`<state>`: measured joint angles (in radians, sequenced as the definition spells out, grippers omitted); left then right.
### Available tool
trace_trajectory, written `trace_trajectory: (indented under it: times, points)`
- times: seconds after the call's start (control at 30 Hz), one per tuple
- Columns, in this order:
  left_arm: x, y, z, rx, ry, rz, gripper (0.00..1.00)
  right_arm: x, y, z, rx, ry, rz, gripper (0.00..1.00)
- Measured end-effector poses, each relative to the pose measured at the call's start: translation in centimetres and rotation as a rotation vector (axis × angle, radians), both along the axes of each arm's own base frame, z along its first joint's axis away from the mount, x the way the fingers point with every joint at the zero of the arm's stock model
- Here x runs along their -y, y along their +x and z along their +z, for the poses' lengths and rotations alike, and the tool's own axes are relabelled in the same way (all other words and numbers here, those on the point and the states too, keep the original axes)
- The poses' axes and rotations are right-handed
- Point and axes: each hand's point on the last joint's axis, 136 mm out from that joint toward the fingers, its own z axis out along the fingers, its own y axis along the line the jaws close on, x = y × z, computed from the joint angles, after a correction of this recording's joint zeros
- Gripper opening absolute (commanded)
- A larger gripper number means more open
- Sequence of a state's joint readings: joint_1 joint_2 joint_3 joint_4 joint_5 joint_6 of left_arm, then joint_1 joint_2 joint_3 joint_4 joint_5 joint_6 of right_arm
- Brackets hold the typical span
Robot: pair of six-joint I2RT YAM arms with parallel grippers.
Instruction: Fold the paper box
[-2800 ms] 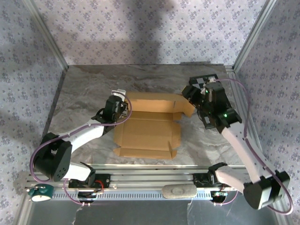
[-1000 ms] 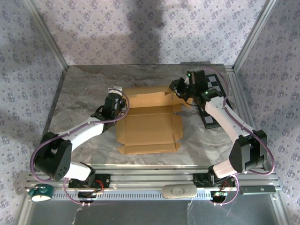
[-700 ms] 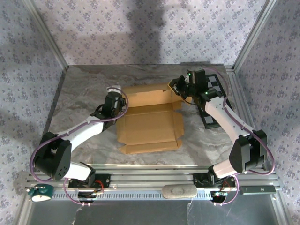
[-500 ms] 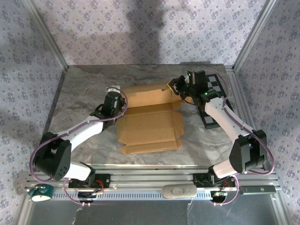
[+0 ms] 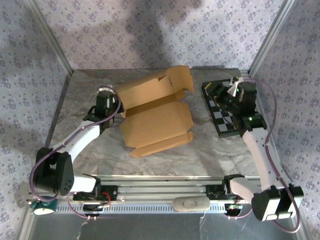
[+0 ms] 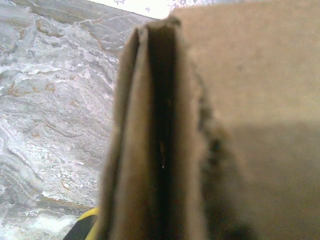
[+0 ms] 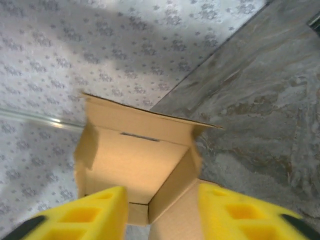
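Cardboard takes the middle of the table (image 5: 85, 85): the paper box (image 5: 159, 122) lies there a little askew, its base panel flat and its front flap spread toward the arms. The rear panel stands tilted up toward the back wall (image 5: 150, 35), and a side flap curls off its upper right corner. From the right wrist the box (image 7: 135, 165) looks like an open tan trough with a slot cut in its far panel.

The left gripper (image 5: 107, 100) sits at the box's left edge, closed tight on the cardboard there. In its own camera the box (image 6: 160, 140) is a doubled brown fold running straight up the picture, too close to be sharp, with a sliver of yellow finger (image 6: 86, 227) at the bottom.

The right gripper (image 5: 218, 91) hangs clear of the box, over the black-and-white checkerboard (image 5: 226, 120) at the right of the table. Its yellow fingers (image 7: 97, 212) are spread and hold nothing. Bare marbled table lies between it and the raised flap, the nearest cardboard on that side. An aluminium rail (image 5: 165, 182) crosses the near edge by the arm bases.
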<state>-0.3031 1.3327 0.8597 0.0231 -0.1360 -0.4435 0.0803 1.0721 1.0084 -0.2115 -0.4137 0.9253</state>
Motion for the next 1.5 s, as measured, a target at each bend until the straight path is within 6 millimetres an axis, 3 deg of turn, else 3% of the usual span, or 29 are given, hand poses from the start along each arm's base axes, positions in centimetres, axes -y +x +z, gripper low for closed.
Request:
trace_trajectory:
  times: [0.1,0.2,0.27,0.37,0.47,0.67,0.97,1.3,1.5]
  points:
    - [0.0,0.0,1.3,0.026,-0.03,-0.011,0.0,0.7,0.7,-3.9,-0.061,0.019,0.006,0.34]
    - [0.3,-0.1,2.2,0.04,-0.06,-0.026,0.0,0.3,2.6,-8.6,-0.173,0.048,0.034,0.39]
    - [0.4,-0.2,2.4,0.04,-0.079,-0.03,0.0,-0.3,3.7,-10.3,-0.209,0.079,0.057,0.44]
    - [0.4,-0.2,2.3,0.034,-0.104,-0.032,0.0,-1.9,4.7,-11.0,-0.213,0.116,0.098,0.47]
    - [0.5,-0.2,2.4,0.031,-0.121,-0.031,0.0,-4.1,5.1,-10.8,-0.202,0.124,0.15,0.5]
    - [0.7,-0.2,2.4,0.025,-0.143,-0.034,0.0,-7.7,5.7,-8.2,-0.128,0.124,0.234,0.53]
    - [0.5,-0.2,2.3,0.021,-0.15,-0.026,0.0,-9.5,6.0,-7.0,-0.091,0.098,0.255,0.55]
    - [0.6,-0.3,2.3,0.017,-0.163,-0.022,0.0,-11.9,6.2,-3.9,-0.028,-0.059,0.293,0.56]
    - [0.6,-0.3,2.2,0.017,-0.162,-0.021,0.0,-12.5,7.0,-4.4,-0.041,-0.126,0.311,0.49]
